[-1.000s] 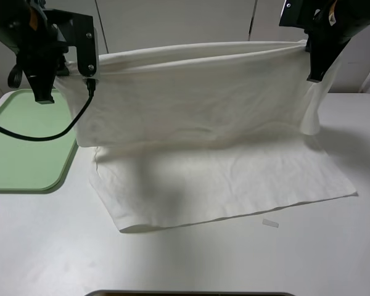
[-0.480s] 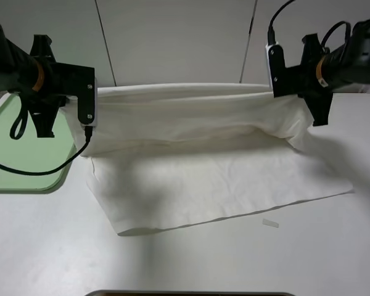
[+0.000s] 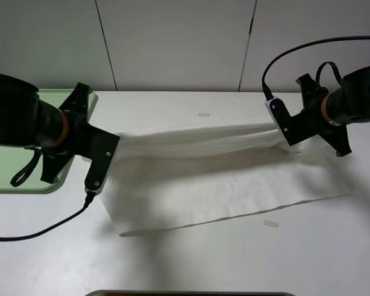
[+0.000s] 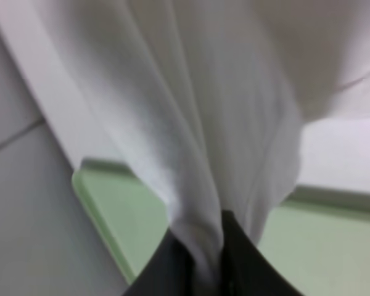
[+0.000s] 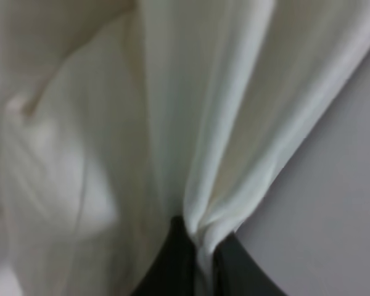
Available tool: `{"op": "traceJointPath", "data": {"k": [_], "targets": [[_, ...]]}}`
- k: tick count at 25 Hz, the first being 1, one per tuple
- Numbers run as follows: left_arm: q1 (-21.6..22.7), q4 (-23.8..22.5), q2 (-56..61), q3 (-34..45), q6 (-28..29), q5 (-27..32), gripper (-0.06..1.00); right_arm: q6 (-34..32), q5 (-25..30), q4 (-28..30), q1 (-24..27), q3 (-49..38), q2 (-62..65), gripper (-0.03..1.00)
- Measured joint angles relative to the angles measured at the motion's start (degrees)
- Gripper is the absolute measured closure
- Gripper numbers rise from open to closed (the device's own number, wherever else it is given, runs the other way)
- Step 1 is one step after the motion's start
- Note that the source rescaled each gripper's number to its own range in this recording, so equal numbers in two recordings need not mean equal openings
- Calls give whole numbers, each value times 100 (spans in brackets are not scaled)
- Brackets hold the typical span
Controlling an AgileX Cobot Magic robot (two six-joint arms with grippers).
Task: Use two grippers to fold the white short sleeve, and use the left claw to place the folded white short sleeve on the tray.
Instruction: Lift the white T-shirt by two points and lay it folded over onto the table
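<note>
**On the white table, a cloth is held mid-fold**

Nearest the camera, open white tabletop [image 3: 191, 265] is seen, bare but for a small pale tape strip [image 3: 270, 223]. Just beyond it, the near hem of the large, wrinkled white cotton cloth [image 3: 222, 185] lies flat. The cloth's far edge is held off the surface, stretched between the two arms. One corner is pinched in the closed black pincer claw of the left arm [image 4: 205, 271], the other in the closed black claw of the right arm [image 5: 200, 262]. The folding step is judged to be in hand, with the held edge not yet laid on the near hem. Both corners would next have to be brought forward together, kept level, and set down before release. The flat pale green plastic tray [image 3: 46, 187], low-rimmed, is found beside the left arm, apart from the flat cloth. Beyond the cloth, a strip of free table and a second tape piece [image 3: 203, 115] are bordered by the pale panelled wall [image 3: 172, 43].
</note>
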State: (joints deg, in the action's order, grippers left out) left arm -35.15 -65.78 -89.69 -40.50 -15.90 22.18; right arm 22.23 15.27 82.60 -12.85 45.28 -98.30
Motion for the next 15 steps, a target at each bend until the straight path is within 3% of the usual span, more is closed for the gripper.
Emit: {"op": "traceJointPath", "data": {"k": [6,15], "targets": [[-649,-11,5,544,-278,-5,94,0,202,607,0,-424,11,96],[-733,-11,5,906,-411,-71,94,453,105,628,0,-1173,22,96]]}}
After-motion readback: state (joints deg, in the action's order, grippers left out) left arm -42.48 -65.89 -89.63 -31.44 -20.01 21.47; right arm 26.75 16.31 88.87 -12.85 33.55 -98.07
